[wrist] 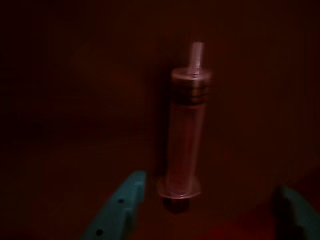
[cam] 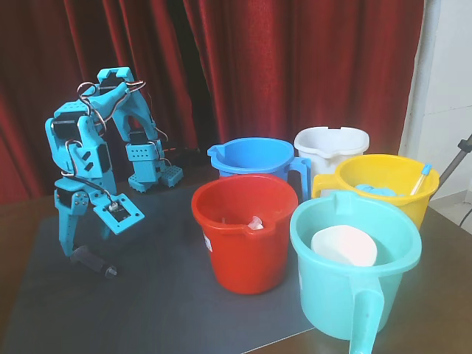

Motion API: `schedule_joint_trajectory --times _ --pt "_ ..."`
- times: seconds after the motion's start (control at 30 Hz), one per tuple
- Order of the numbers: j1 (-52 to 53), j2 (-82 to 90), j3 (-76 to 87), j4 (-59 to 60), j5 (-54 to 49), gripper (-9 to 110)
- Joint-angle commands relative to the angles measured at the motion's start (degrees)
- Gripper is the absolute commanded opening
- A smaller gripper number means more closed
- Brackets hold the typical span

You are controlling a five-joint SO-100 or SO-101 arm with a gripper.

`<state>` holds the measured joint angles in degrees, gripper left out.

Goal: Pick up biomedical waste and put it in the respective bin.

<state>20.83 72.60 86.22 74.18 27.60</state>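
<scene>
Your tool (wrist: 210, 210) hung spread w/ jaws either side of the syringe (wrist: 185, 135), which lay on the worktop (cam: 169, 295).

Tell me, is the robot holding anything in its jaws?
No, nothing is held. The gripper is open, its jaws standing either side of the flanged end of the syringe, which lies on the dark mat.
</scene>
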Motion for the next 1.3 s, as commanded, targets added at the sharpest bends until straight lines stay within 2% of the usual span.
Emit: schedule_joint_trajectory --times 0.0,0.3,0.8,1.27 --pt "-0.5 1.8 0.0 0.0 -0.4 26" --pt "-0.5 1.0 -0.8 -1.5 0.0 26" --pt "-0.5 -3.9 1.2 -11.2 -0.4 26" --pt "-0.5 -5.3 2.6 -10.9 -2.1 26"
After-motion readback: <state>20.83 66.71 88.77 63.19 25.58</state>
